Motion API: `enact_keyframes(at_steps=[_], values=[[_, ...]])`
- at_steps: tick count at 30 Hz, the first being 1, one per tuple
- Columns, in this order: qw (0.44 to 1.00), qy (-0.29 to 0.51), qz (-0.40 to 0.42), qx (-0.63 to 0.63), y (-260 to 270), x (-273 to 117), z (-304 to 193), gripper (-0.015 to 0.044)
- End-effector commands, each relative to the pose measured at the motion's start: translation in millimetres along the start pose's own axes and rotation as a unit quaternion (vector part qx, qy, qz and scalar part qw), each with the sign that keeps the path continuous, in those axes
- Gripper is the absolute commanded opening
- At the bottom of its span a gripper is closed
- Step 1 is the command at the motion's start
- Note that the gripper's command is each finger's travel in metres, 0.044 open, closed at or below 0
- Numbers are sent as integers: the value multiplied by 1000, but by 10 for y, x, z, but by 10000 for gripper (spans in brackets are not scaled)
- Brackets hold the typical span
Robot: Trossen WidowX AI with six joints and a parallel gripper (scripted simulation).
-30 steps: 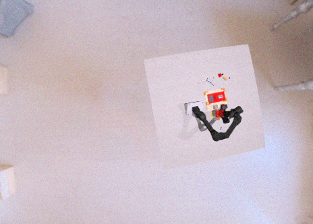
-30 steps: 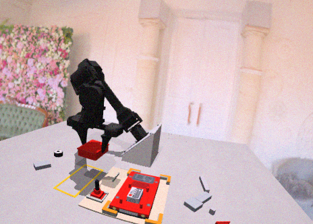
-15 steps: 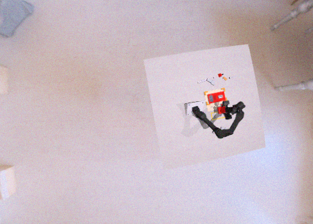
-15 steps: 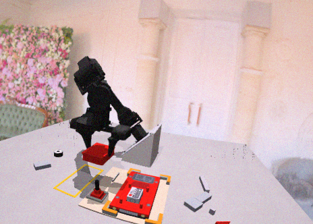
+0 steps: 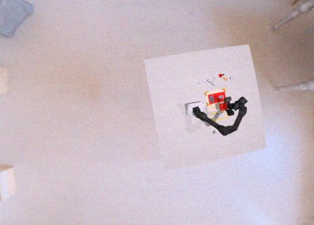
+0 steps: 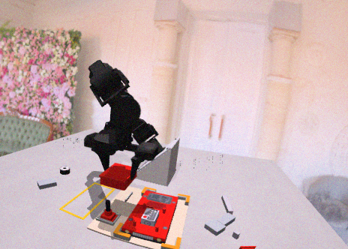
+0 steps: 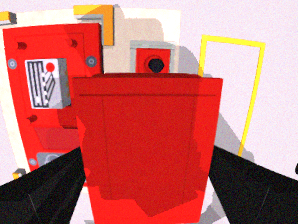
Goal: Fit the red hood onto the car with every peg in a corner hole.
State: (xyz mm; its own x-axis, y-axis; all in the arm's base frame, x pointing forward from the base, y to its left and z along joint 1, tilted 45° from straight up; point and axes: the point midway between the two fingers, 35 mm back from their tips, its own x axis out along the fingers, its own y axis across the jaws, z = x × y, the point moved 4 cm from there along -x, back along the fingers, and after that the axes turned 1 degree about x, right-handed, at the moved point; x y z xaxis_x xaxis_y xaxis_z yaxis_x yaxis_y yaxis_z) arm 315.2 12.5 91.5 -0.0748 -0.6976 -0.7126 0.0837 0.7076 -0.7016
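My gripper (image 5: 227, 106) (image 6: 120, 173) (image 7: 147, 151) is shut on the red hood (image 5: 223, 106) (image 6: 117, 176) (image 7: 150, 130). The hood is held in the air, roof towards the wrist camera, beside the jig board (image 6: 181, 217) (image 7: 145, 25) and partly over its near side in the wrist view. The red chassis (image 6: 170, 209) (image 7: 55, 120) sits in the jig between orange corners. The engine block (image 6: 150, 216) (image 7: 45, 82) is on its deck. Short pegs stand around the engine; three show in the wrist view. The hood's corner holes are hidden.
A red base with a black upright knob (image 6: 108, 214) (image 7: 154, 64) stands on the board beside the chassis, with a thin grey rod (image 6: 129, 196) near it. A yellow outline (image 6: 71, 214) (image 7: 232, 41) lies beside the board. A grey panel (image 6: 170, 169), grey blocks (image 6: 214, 226) and a black ring (image 6: 64, 170) are around.
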Motion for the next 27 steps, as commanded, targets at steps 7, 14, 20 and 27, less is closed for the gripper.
enact_keyframes(at_steps=[7,14,20,27], values=[[1000,-2,3,6,271,-13,134,0],[1000,-1,3,6,467,-6,199,0],[1000,-1,2,6,641,6,245,0],[1000,-1,1,7,848,26,287,0]])
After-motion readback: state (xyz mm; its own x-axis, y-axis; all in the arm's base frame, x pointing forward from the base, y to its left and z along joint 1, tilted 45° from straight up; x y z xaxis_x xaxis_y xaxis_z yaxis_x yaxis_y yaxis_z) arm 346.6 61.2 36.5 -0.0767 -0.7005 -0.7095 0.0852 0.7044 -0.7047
